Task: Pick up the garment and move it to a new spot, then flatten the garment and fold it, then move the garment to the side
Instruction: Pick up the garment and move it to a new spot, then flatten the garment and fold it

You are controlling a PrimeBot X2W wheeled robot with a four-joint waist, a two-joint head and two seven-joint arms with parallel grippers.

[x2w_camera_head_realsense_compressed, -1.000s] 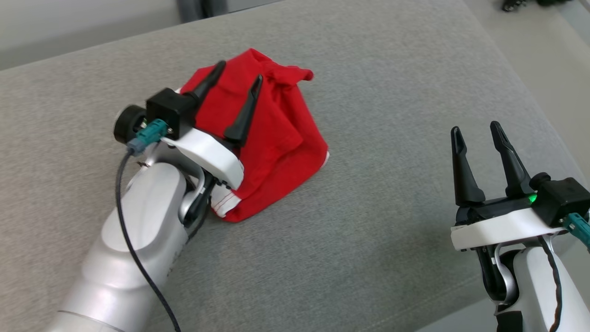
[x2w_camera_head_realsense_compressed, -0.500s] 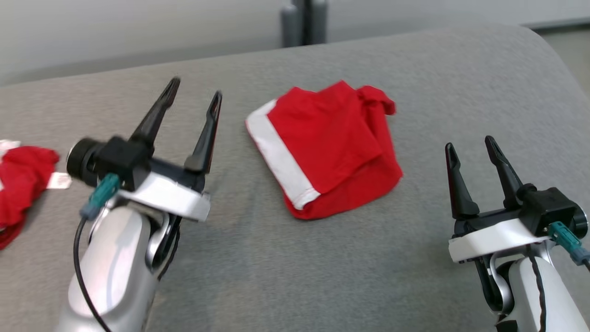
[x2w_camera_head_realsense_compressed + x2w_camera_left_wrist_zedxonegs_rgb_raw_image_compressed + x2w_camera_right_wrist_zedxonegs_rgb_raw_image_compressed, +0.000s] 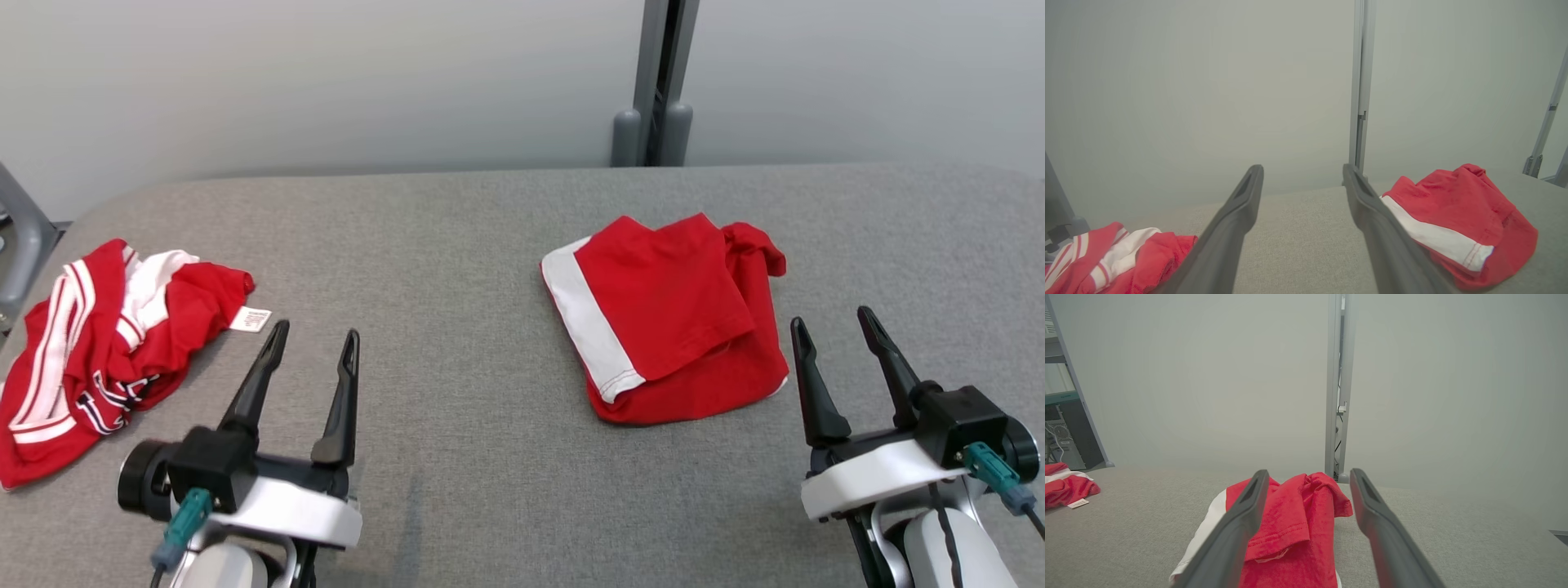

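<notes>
I can't see all of the crumpled red-and-white striped garment (image 3: 106,351) near the left edge of the grey fabric-covered surface (image 3: 490,457). The head view clips its outer side, and the dark lettering in its folds is unreadable. The print on the small white label (image 3: 251,319) beside it is too small to make out. In the right wrist view, the folded red garment with a white band (image 3: 1290,522) sits partly behind a finger of the right gripper (image 3: 1308,475) and runs off the bottom edge.
</notes>
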